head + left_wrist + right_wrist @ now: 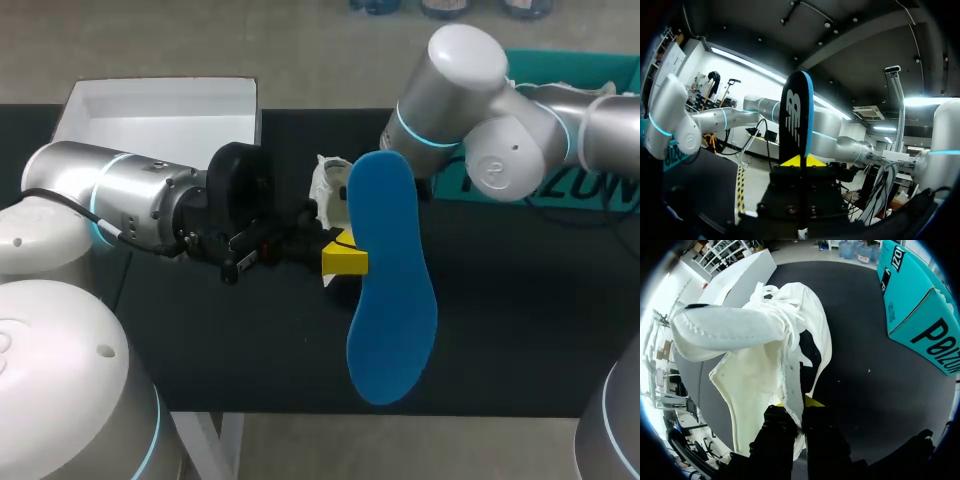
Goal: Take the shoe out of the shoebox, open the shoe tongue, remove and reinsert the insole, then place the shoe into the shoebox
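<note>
left arm point(130, 200) lies level, pointing toward the middle; left gripper point(343, 258) pinched tight on the insole point(390, 290); right arm point(470, 90) folds in from the far right; right gripper point(801, 415) clamped on the edge of the shoe point(765, 355)

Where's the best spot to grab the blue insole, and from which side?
The blue insole is thin and flat, so only its two faces give a pinch. Probably best is its long edge near the middle, coming in sideways with one finger on each face. The left gripper holds it just so.
</note>
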`<state>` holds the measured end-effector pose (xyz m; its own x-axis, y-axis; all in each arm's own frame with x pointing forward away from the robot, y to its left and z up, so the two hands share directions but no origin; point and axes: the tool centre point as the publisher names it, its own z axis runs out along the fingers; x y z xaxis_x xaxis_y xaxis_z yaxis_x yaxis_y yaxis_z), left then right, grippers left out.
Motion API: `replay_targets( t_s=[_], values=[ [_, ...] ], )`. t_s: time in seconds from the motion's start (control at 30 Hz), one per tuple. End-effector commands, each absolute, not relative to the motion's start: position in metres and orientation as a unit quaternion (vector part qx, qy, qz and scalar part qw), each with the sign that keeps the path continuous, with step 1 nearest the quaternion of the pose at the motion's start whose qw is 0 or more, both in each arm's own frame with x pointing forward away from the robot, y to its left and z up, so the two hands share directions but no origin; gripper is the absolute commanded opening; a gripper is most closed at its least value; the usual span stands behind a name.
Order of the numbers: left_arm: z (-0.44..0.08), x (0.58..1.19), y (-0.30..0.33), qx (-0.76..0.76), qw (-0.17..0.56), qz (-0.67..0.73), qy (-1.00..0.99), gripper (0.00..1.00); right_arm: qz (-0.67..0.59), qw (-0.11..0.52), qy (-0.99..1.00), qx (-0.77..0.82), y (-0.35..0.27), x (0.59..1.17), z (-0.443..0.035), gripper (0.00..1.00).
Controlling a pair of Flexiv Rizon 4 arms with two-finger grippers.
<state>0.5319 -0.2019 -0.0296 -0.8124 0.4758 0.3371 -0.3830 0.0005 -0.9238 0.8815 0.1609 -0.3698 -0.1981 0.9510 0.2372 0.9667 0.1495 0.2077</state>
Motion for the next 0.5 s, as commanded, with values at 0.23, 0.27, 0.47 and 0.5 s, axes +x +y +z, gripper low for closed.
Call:
replay_targets(
  t_s=[0.23,0.27,0.47,0.5],
  values=[
    [-0.031,0.531,-0.202,-0.036,0.304,0.707,-0.638,0.0,-0.169,0.023,-0.737,-0.655,0.155,0.877,-0.39,0.0],
    [-0.031,0.531,-0.202,-0.036,0.304,0.707,-0.638,0.0,-0.168,0.023,-0.732,-0.66,0.154,0.878,-0.392,0.0],
    [-0.031,0.531,-0.202,-0.036,0.304,0.707,-0.638,0.0,-0.167,0.028,-0.722,-0.671,0.155,0.88,-0.4,0.0],
    [-0.031,0.531,-0.202,-0.036,0.304,0.707,-0.638,0.0,-0.168,0.029,-0.722,-0.671,0.156,0.879,-0.401,0.0]
  ],
)
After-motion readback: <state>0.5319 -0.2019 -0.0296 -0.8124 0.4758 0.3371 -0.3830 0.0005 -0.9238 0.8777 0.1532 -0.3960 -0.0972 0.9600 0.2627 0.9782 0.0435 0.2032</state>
